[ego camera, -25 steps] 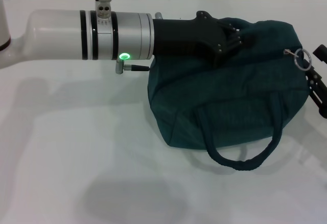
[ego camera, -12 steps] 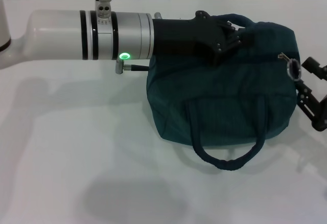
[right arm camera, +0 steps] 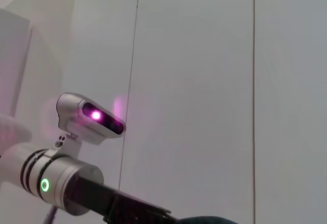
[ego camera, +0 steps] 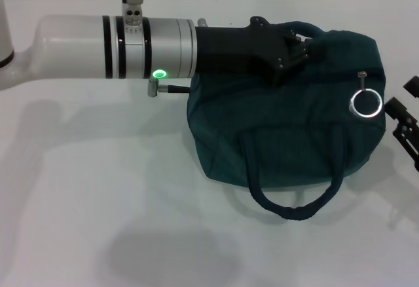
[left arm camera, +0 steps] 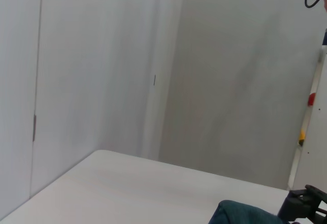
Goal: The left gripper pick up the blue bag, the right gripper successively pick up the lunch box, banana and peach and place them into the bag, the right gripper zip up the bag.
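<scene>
The dark blue bag (ego camera: 288, 130) stands on the white table (ego camera: 98, 202), its top closed, with one loop handle (ego camera: 291, 205) hanging down its front. My left gripper (ego camera: 298, 46) is over the bag's top and shut on its top edge. A metal zip ring (ego camera: 365, 102) hangs loose on the bag's right side. My right gripper (ego camera: 407, 113) is just right of the bag at the view's edge, open, holding nothing and apart from the ring. The lunch box, banana and peach are out of view. A corner of the bag shows in the left wrist view (left arm camera: 240, 215).
My left arm's white forearm (ego camera: 111, 44) reaches across the back left of the table, with a green light (ego camera: 158, 73). It also shows in the right wrist view (right arm camera: 56, 183). Both wrist views show mostly wall.
The right gripper has let go of the zip ring and drawn back right. The ring now hangs against the bag's side. The bag has settled slightly left.
</scene>
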Action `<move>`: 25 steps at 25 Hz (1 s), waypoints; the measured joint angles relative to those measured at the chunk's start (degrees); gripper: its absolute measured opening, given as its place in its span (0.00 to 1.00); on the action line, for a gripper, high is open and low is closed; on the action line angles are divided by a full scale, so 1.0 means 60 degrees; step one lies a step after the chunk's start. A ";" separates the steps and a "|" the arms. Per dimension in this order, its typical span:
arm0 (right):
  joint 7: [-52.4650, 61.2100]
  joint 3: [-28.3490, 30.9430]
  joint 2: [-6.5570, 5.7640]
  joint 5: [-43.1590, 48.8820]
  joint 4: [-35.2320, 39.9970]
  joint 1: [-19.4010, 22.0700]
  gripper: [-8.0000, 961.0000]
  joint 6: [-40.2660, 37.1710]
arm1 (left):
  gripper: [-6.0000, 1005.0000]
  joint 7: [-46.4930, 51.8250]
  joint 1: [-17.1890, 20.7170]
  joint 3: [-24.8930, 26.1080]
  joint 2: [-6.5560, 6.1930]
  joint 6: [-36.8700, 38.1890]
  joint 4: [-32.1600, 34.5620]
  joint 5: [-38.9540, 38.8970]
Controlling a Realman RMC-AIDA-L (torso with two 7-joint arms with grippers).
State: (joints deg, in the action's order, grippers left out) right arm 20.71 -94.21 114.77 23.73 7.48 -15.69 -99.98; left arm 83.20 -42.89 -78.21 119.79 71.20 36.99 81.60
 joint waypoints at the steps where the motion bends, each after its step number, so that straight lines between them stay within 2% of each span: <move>1: 0.0069 0.0000 0.0000 0.0004 -0.0006 0.0054 0.41 -0.0084 | 0.05 0.0004 0.0005 -0.0005 0.0000 0.0013 0.0000 -0.0001; 4: 0.0570 -0.0035 -0.0074 0.0087 -0.0014 0.0072 0.41 -0.0207 | 0.05 0.0006 0.0063 -0.0005 0.0000 0.0026 0.0003 -0.0002; 9: 0.2360 -0.0123 -0.0481 0.0429 0.0009 0.0003 0.41 -0.0385 | 0.05 -0.0045 0.0116 -0.0012 0.0000 0.0028 0.0041 -0.0002; 11: 0.2752 -0.0154 -0.0586 0.0606 0.0061 -0.0002 0.41 -0.0567 | 0.05 -0.0052 0.0117 -0.0013 0.0000 0.0026 0.0047 -0.0002; 15: 0.3018 -0.0127 -0.0551 0.0791 0.0128 -0.0129 0.41 -0.0843 | 0.05 -0.0054 0.0118 0.0013 0.0000 0.0006 0.0048 0.0004; 19: 0.3559 -0.0291 -0.0518 0.1001 0.0158 -0.0628 0.41 -0.0847 | 0.05 -0.0088 0.0118 0.0005 0.0000 -0.0009 0.0041 0.0011; 25: 0.4326 -0.0310 -0.0489 0.1125 0.0156 -0.1143 0.41 -0.0115 | 0.05 -0.0187 0.0039 -0.0018 0.0000 -0.0030 0.0010 0.0010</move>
State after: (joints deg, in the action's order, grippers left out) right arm 46.67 -96.07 111.84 30.48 8.41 -22.55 -100.67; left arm 82.08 -42.66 -78.31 119.79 71.02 37.05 81.66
